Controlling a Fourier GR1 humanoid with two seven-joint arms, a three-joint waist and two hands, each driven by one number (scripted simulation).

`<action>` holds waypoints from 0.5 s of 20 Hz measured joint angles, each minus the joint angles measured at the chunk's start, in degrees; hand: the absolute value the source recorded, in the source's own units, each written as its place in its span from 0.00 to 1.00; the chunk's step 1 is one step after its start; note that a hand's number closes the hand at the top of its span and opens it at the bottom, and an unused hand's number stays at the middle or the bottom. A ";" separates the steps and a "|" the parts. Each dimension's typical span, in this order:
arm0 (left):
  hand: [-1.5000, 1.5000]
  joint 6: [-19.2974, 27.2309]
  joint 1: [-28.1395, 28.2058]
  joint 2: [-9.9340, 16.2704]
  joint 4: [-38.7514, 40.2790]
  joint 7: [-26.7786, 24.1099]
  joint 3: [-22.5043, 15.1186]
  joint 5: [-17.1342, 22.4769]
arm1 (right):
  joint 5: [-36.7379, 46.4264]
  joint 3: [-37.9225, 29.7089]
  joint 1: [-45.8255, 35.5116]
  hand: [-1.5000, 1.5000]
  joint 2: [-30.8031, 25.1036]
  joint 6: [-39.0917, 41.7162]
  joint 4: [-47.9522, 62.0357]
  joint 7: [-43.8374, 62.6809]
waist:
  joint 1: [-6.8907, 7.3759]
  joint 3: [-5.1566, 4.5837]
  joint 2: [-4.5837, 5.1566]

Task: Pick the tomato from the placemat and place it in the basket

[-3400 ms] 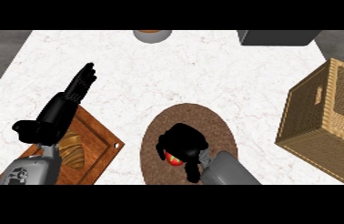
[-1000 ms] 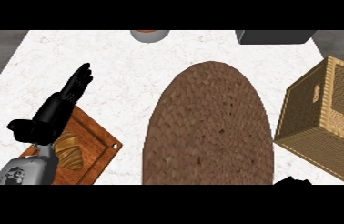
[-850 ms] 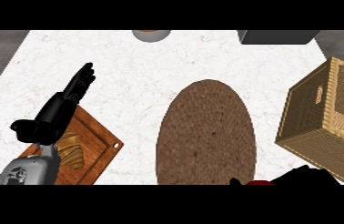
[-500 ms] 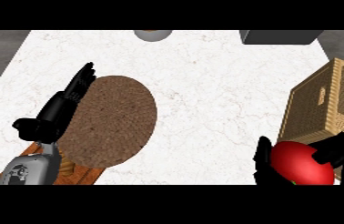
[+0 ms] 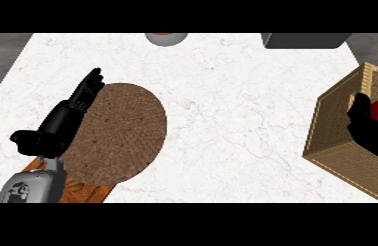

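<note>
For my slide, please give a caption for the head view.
Right hand holds the tomato over the basket; left hand rests beside the placemat.

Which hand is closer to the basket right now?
Right. The right hand is over the basket, curled around the red tomato. The left hand rests open far across the counter, beside the placemat.

On my tabletop (image 5: pixel 221 110) the placemat (image 5: pixel 122 135) lies far left, partly over a board (image 5: pixel 81 192) at the near-left corner. The basket (image 5: pixel 336 135) sits at the right edge, well apart, tomato (image 5: pixel 374 109) held over it.
</note>
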 measured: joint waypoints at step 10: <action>0.50 0.37 1.13 -0.72 0.25 -1.26 -0.38 -1.15 | -24.89 -22.62 5.56 1.00 -7.72 -2.24 10.56 -14.73 | -0.25 0.00 -0.07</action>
